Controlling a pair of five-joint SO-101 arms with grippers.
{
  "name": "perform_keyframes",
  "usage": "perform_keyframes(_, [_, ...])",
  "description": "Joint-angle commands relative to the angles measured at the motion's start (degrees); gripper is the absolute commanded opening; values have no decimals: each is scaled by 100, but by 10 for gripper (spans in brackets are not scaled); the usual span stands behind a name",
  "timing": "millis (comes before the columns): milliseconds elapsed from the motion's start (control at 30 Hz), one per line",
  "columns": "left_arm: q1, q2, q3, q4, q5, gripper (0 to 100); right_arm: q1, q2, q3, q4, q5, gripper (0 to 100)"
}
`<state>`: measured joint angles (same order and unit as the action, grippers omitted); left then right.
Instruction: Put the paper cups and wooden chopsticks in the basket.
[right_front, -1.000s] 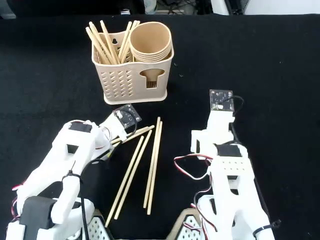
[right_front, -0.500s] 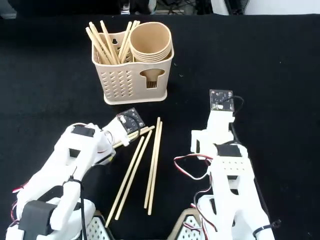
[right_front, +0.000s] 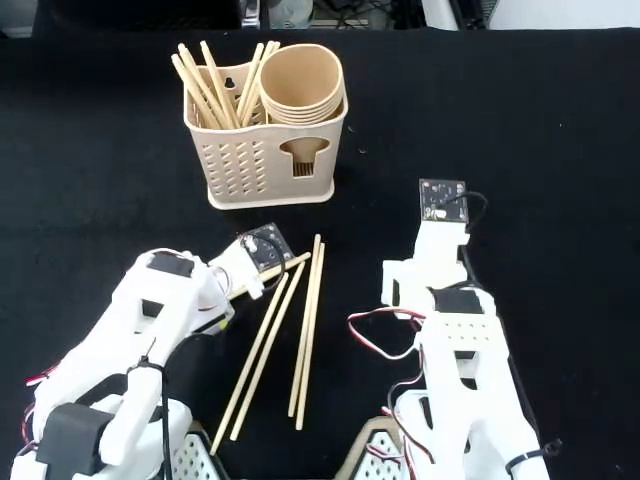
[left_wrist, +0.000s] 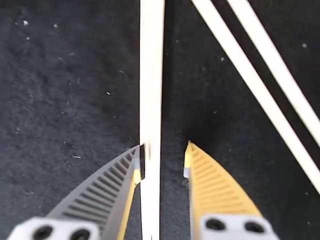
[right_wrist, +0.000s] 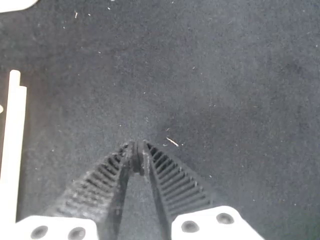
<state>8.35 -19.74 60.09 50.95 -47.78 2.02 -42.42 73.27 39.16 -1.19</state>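
Observation:
A beige basket (right_front: 262, 160) at the back holds a stack of paper cups (right_front: 301, 83) and several wooden chopsticks (right_front: 205, 80). More chopsticks lie on the black table: two pairs (right_front: 303, 330) side by side, and a short pair (right_front: 285, 264) under my left arm's wrist (right_front: 255, 255). My left gripper (left_wrist: 164, 146) is open and low over the cloth, with a chopstick (left_wrist: 151, 75) between its fingers, against the grey finger (left_wrist: 127, 172) and clear of the yellow one. My right gripper (right_wrist: 136, 148) is shut on nothing, just above bare cloth, right of the chopsticks.
The right arm (right_front: 445, 290) stands at the front right, apart from the chopsticks. Two chopstick ends (right_wrist: 12, 130) show in the right wrist view. Black cloth (right_front: 520, 130) covers the table around the basket.
My left arm has moved a little back at the short chopstick pair. The right arm, basket and other chopsticks have stayed put.

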Motion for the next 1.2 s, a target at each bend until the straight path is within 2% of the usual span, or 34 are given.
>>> perform_keyframes(0, [224,0,92,132,0,73,18,-163,-22,-97,-9,15])
perform_keyframes(67, [321,26,92,132,0,27,18,-163,-22,-97,-9,15])
perform_keyframes(500, [312,-18,136,114,0,37,18,-163,-22,-97,-9,15])
perform_keyframes(567, [286,-18,119,105,0,59,18,-163,-22,-97,-9,15])
perform_keyframes(667, [259,-18,31,141,0,154,18,-163,-22,-97,-9,15])
perform_keyframes(767, [31,-18,-180,132,-35,202,18,-163,-22,-97,-9,15])
perform_keyframes(867, [-347,35,-505,132,-114,207,26,-163,-22,-97,-9,15])
perform_keyframes(1000, [-963,44,-848,97,-598,207,26,-171,-22,-97,-9,15])
perform_keyframes(1167, [-1253,44,-1077,123,-756,208,26,-180,-22,-97,-9,15])
